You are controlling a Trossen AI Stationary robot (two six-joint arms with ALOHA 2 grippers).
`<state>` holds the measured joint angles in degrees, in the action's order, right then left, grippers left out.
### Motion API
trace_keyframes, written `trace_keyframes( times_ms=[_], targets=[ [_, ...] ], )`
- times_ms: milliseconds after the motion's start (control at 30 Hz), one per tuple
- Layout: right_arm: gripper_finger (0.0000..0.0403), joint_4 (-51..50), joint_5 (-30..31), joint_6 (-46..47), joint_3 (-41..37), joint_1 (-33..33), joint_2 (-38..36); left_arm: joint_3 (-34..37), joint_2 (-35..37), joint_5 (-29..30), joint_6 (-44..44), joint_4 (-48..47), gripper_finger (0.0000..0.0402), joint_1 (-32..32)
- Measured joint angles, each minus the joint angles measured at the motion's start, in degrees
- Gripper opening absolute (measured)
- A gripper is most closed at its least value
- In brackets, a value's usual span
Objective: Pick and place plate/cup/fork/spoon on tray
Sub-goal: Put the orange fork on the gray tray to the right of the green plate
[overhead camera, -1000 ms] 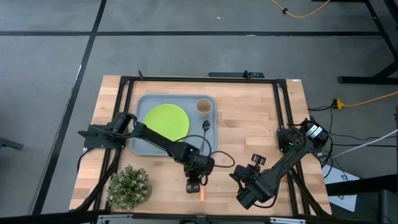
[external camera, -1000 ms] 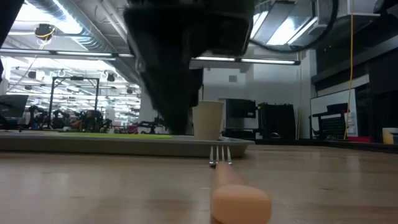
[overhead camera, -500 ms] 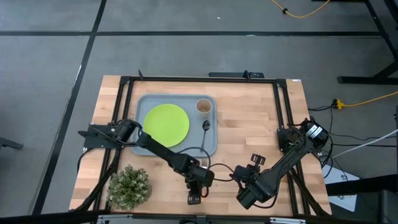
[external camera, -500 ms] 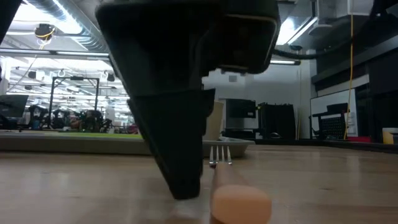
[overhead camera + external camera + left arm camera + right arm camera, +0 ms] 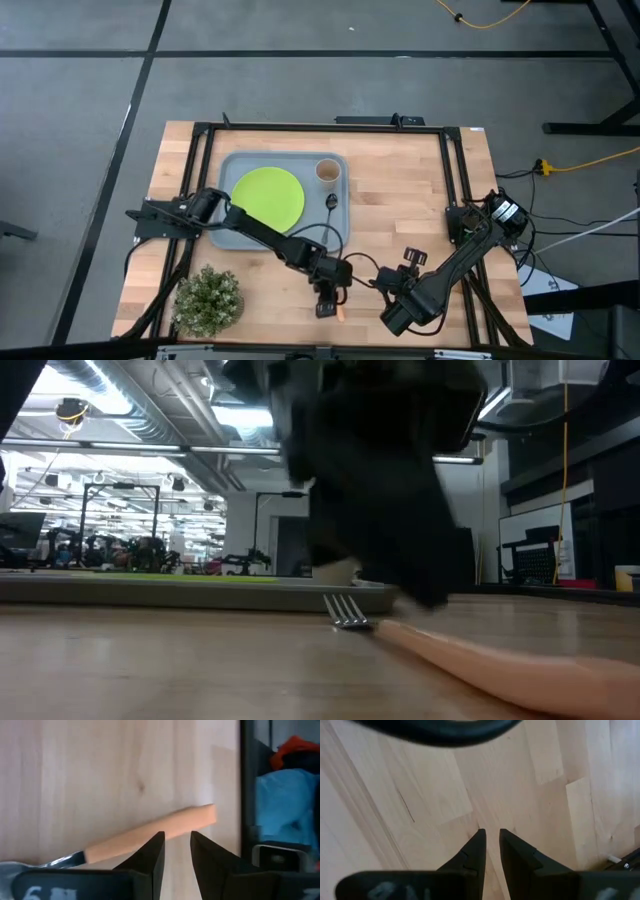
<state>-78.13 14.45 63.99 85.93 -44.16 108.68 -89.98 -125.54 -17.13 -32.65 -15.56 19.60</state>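
Observation:
The orange-handled fork (image 5: 125, 842) lies flat on the wood near the table's front edge (image 5: 340, 313), its tines (image 5: 345, 612) pointing toward the tray. My left gripper (image 5: 176, 834) points down over the middle of the handle with a narrow gap between its fingers (image 5: 328, 303). The lime-green plate (image 5: 268, 196), the beige cup (image 5: 327, 170) and the dark spoon (image 5: 331, 203) rest in the grey-blue tray (image 5: 225, 237). My right gripper (image 5: 491, 832) waits slightly open over bare wood at the front right (image 5: 383, 287). My left gripper stands over the middle of the fork's handle (image 5: 142, 836), fingers pointing down and lying across it. One finger (image 5: 152, 855) covers part of the handle. I cannot tell whether it touches the fork, which lies on the table.
A potted plant (image 5: 208, 298) stands at the front left. A black frame rail (image 5: 455, 180) runs along the table's sides. A loose cable (image 5: 360, 262) lies between the two grippers. Bare wood shows to the tray's right (image 5: 400, 195).
My left gripper came down toward the near edge beside the fork's handle, then went right and a little toward the tray. The fork has turned on the table: its handle end has swung toward the table's right, while the tines stayed about where they were.

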Motion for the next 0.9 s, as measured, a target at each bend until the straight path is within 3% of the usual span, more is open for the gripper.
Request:
trace_keyframes(
  times_ms=[233,567,900],
  targets=[
    [0.006,0.09,0.79,-0.09,0.02,-0.03,0.0,-6.65,0.02,-3.38,-0.05,-10.4,0.0086,2.59],
    [0.006,-0.2,0.63,-0.22,0.0,-0.22,0.0,-6.32,-5.4,-8.37,-3.06,0.48,0.0086,2.57],
    [0.006,-0.02,-0.61,0.0,0.02,-2.22,-0.02,-6.4,-7.19,-6.23,-1.23,-0.49,0.0086,1.53]
  ],
)
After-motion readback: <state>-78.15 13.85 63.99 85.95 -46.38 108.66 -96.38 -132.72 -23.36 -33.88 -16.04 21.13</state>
